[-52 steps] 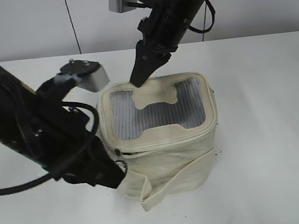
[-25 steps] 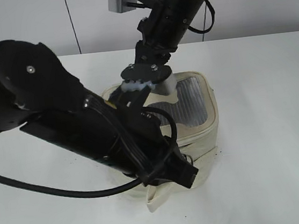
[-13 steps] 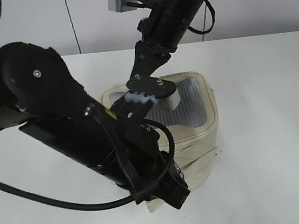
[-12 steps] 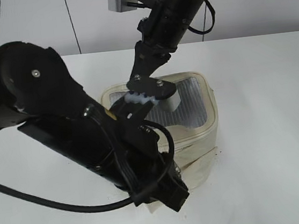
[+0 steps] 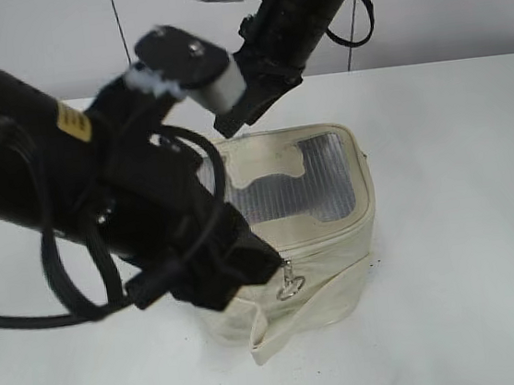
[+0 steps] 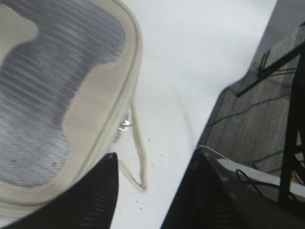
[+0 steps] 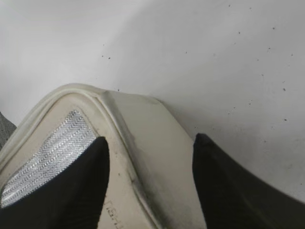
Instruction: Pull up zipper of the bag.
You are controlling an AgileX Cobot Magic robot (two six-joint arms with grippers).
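The cream bag (image 5: 294, 230) stands on the white table (image 5: 465, 224). Both grippers, left (image 6: 152, 191) and right (image 7: 150, 186), hover above it with jaws spread, empty (ring pull (image 5: 290, 288) dangling at the front).

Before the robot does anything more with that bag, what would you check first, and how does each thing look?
1. Bag upright on the table: ok.
2. Zipper pull in view, hanging free at the front rim: ok.
3. Left gripper open, empty, not on the pull: ok.
4. Right gripper open above the bag's back edge, holding nothing: ok.
5. Zipper fully closed all round: cannot tell.
6. Strap clear of the pull: ok, it hangs lower.
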